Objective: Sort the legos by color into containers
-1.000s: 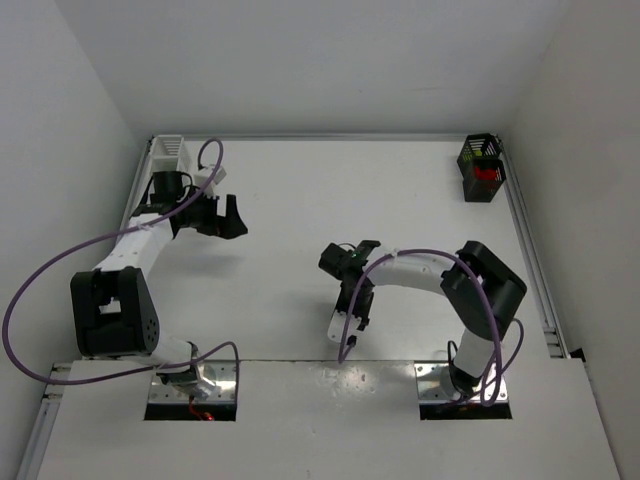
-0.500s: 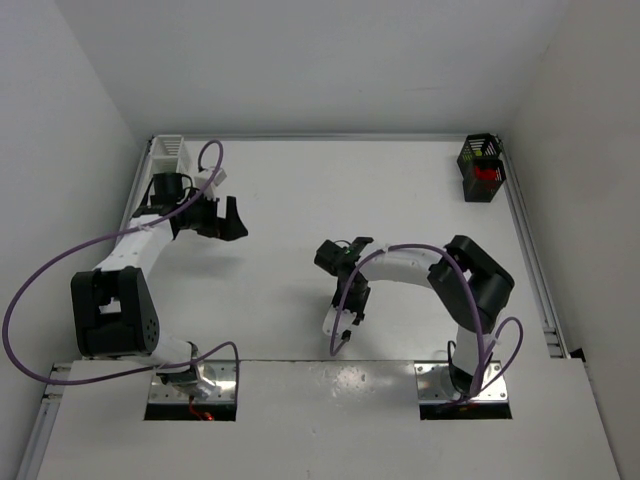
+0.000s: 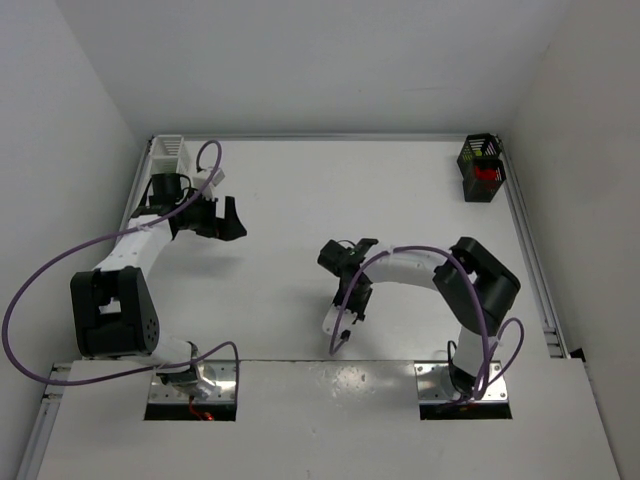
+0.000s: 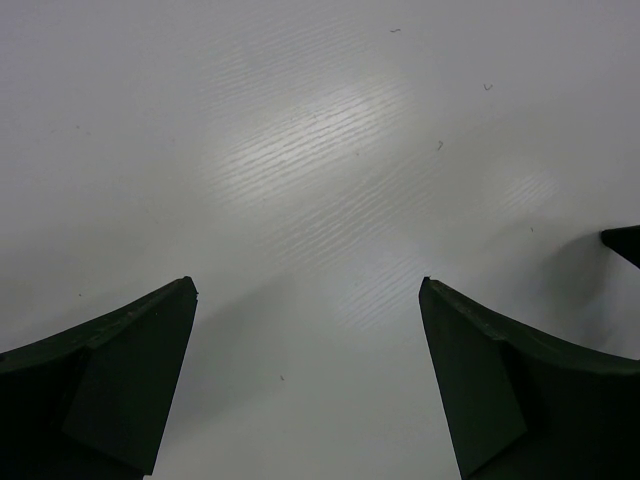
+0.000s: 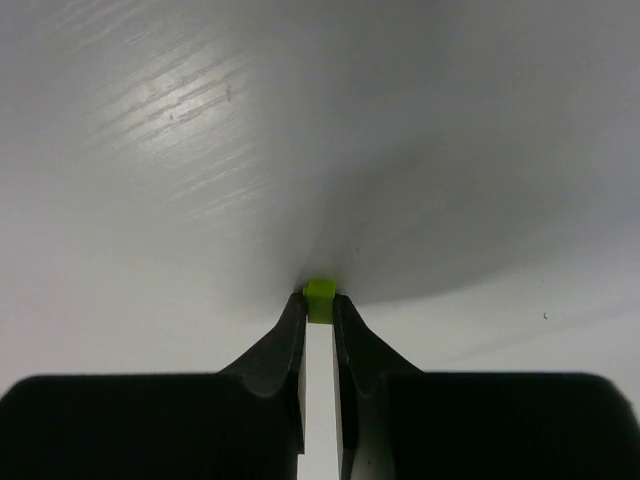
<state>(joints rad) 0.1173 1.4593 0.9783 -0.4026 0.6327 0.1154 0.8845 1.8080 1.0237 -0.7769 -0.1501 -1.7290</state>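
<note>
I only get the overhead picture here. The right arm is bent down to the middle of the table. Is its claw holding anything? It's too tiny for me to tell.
Observer: Yes. The right wrist camera shows the right claw shut on one lime-green lego, pinched at its very tip.
Operator: And the other arm, over by the left wall?
Observer: Its wrist camera shows the left claw wide open and holding nothing.

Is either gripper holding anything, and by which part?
Right gripper pinches a lime-green lego by its opposite sides, at the fingertips; left gripper is open and empty.
</note>
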